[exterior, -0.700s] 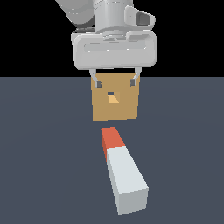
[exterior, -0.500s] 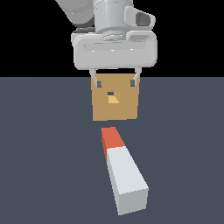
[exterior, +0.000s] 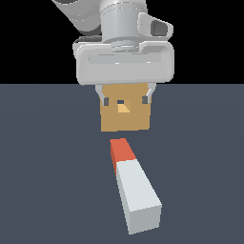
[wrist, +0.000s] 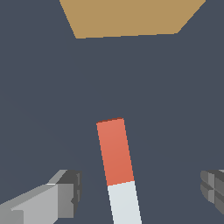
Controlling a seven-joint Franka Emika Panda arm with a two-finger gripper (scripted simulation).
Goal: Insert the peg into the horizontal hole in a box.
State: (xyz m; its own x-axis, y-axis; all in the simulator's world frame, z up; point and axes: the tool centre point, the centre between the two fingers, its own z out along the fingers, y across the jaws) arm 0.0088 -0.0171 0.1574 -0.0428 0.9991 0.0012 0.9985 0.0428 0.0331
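Note:
The peg (exterior: 133, 186) lies flat on the dark floor, its red-orange end pointing at the box (exterior: 126, 120) and its long pale grey part toward the camera. The tan box stands behind it, a small gap away, with its hole (exterior: 124, 108) in the middle of the face. My gripper (exterior: 125, 100) hangs open above the peg's red end and in front of the box's upper face, holding nothing. In the wrist view the peg (wrist: 116, 153) runs between my spread fingers (wrist: 65, 194), well below them, and the lower part of the box's front face lies beyond.
Only the flat dark grey floor (exterior: 52, 167) surrounds the peg and box. The arm's white wrist housing (exterior: 124, 62) covers the box's top edge in the exterior view.
The gripper has come down a little and looks slightly larger in the exterior view. Peg and box have not moved.

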